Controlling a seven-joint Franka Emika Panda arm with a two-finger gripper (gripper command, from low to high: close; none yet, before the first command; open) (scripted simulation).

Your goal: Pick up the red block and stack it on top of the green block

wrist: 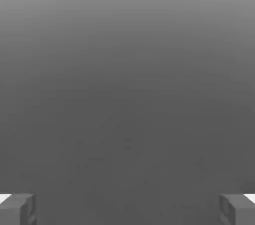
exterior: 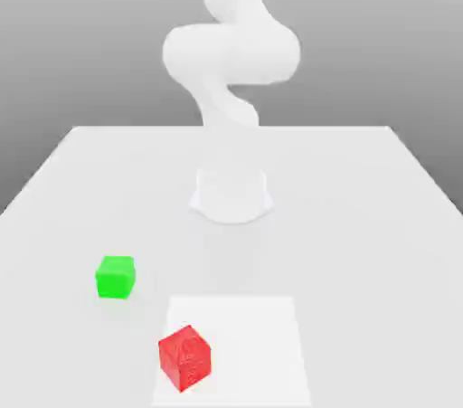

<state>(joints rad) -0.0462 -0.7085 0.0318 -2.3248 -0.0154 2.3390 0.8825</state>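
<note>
Red block [exterior: 185,358] on white patch [exterior: 240,343]; fingers [wrist: 19,210] open

Near block [exterior: 185,359] on 1 panel [exterior: 253,352]; far block [exterior: 115,278] behind, exterior view's left.

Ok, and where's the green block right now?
In the exterior view, the green block sits on the table toward that view's left, just outside the white square that the red block is on.
</note>
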